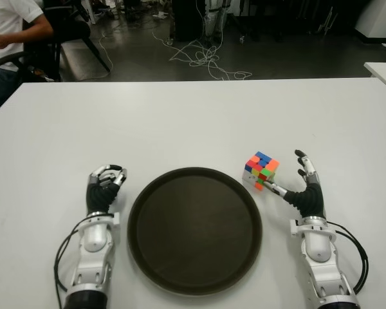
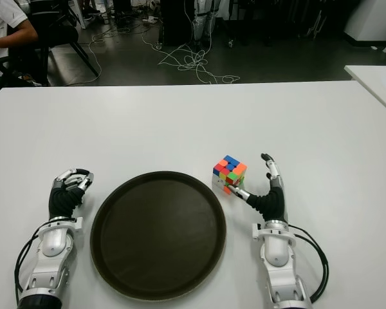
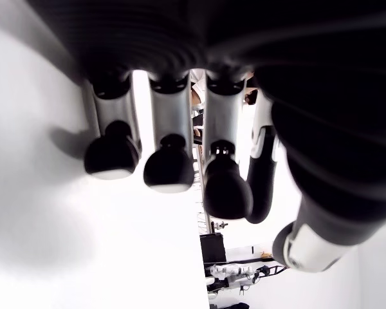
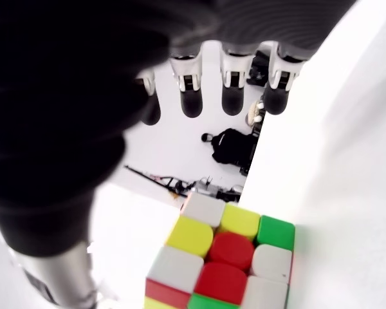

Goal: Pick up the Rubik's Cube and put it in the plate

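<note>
Directly ahead of you: white table (image 1: pixel 193 116), dark round plate (image 1: pixel 194 228) at centre near edge. Rubik's Cube (image 1: pixel 262 170) sits on table just beside plate rim at 2 o'clock, not in plate. Right hand (image 1: pixel 305 188) at cube's 4 o'clock, fingers spread, thumb tip touching cube, nothing grasped. Left hand (image 1: pixel 104 187) at plate's 9 o'clock, fingers curled, holding nothing. Seated person (image 1: pixel 9 32) at 11 o'clock beyond table.
</note>
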`<action>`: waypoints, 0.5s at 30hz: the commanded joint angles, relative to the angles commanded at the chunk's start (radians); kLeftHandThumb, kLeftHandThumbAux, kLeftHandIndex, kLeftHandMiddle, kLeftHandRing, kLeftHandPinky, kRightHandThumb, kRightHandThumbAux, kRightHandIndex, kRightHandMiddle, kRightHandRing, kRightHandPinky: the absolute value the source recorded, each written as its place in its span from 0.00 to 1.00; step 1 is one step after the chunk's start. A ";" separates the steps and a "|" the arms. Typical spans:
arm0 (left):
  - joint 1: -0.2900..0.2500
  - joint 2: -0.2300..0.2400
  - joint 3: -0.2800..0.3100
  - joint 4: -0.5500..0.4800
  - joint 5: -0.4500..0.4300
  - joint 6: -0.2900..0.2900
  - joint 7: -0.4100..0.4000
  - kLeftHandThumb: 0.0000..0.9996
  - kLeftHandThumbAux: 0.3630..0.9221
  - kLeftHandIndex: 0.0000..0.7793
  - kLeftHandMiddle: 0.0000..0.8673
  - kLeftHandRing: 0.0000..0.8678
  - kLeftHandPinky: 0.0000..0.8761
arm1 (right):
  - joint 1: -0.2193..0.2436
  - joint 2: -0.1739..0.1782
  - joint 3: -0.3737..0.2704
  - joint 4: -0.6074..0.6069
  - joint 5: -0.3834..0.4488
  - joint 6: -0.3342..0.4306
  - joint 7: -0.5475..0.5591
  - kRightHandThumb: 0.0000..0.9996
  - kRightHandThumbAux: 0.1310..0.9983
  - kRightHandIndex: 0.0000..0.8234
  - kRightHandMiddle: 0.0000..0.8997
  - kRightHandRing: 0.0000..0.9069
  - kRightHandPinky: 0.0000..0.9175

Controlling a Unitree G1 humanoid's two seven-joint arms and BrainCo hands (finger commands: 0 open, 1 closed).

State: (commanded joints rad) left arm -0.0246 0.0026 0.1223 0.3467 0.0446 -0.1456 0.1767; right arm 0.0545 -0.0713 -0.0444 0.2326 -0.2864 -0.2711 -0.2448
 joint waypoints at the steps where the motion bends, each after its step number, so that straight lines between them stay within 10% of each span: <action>1: 0.000 0.001 0.000 0.000 -0.002 0.000 -0.003 0.72 0.60 0.57 0.94 0.96 0.93 | -0.002 -0.006 0.005 -0.006 -0.010 0.009 0.003 0.00 0.77 0.00 0.00 0.00 0.00; 15: 0.000 -0.009 -0.002 0.005 -0.009 -0.008 -0.003 0.72 0.60 0.57 0.94 0.95 0.94 | -0.053 -0.053 0.064 -0.085 -0.123 0.211 0.047 0.00 0.75 0.00 0.00 0.00 0.00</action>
State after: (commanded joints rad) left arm -0.0246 -0.0063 0.1202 0.3519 0.0354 -0.1536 0.1734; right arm 0.0010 -0.1247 0.0194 0.1475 -0.4089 -0.0603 -0.1981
